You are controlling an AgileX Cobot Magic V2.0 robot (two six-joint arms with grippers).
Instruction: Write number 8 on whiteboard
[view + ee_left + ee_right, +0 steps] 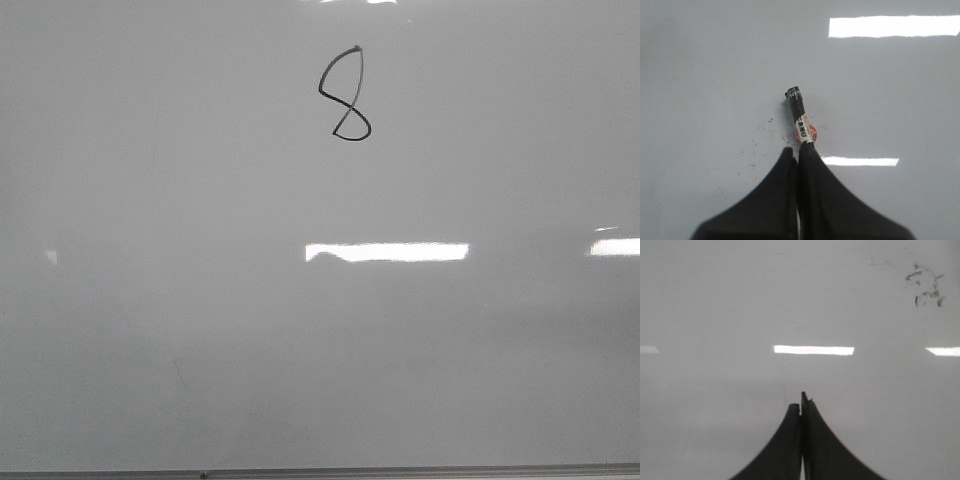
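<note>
**Figure 8 drawn on board, left gripper holding marker**

We see the whiteboard (200, 330) filling the whole front view, glossy pale grey, with a thin grey edge along the bottom and bright rectangular light reflections (387, 252) across the middle and at the right side. Neither arm shows in the front view.

The number 8 (346, 95) sits high on the board, just right of centre, well above the central reflection. Thin black line, narrow slanted upper loop, smaller pointed lower loop, both loops closed.

In the left wrist view we see the left gripper (799, 150) with its black fingers pressed together around a marker (801, 122). The marker has a white and red label and a black end that sticks out past the fingertips over the board. Whether the end touches the board we cannot tell. Small dark specks (765, 135) lie on the board around it.

In the right wrist view the right gripper (801, 407) has its fingers closed against each other, nothing seen between them. Faint dark smudges (926, 287) mark the board well away from it.
</note>
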